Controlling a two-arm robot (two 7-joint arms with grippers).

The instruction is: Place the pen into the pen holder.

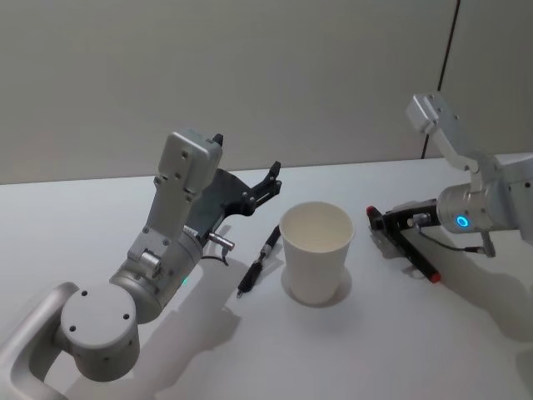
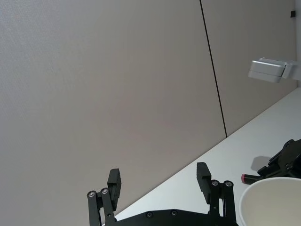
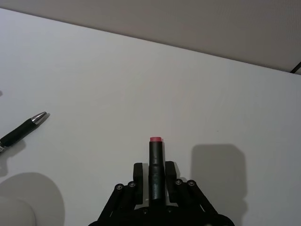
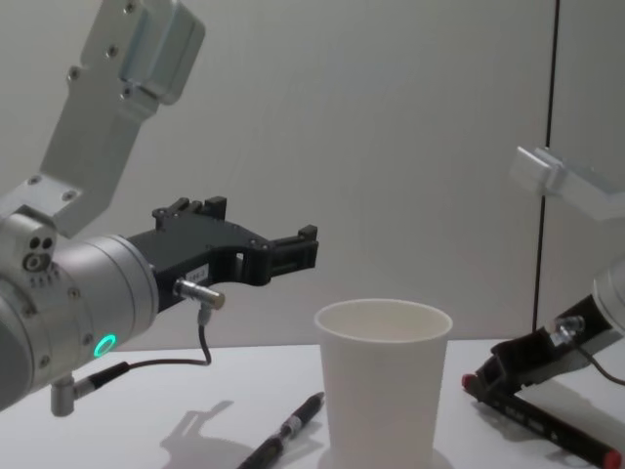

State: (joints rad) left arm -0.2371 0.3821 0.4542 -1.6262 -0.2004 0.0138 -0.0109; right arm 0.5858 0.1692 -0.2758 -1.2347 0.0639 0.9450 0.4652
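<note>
The pen holder [image 1: 316, 250], a plain white paper cup, stands upright on the table's middle [image 4: 384, 381]. A black pen [image 1: 258, 262] lies flat just left of it [image 4: 293, 428] [image 3: 23, 129]. Right of the cup, my right gripper [image 1: 377, 221] is low over the table and closing on a second black pen with red ends [image 1: 416, 258] [image 3: 156, 150]. That pen's red tip sticks out past the fingers [image 3: 137, 172]. My left gripper [image 1: 271, 179] hangs open and empty in the air, above and behind the lying pen [image 4: 303, 249]. Its fingers [image 2: 114, 182] are spread wide.
The white table [image 1: 391, 350] runs to a grey wall behind. My left arm's body [image 1: 125, 292] fills the near left. The right arm's wrist [image 1: 483, 204] sits at the right edge. Bare table lies in front of the cup.
</note>
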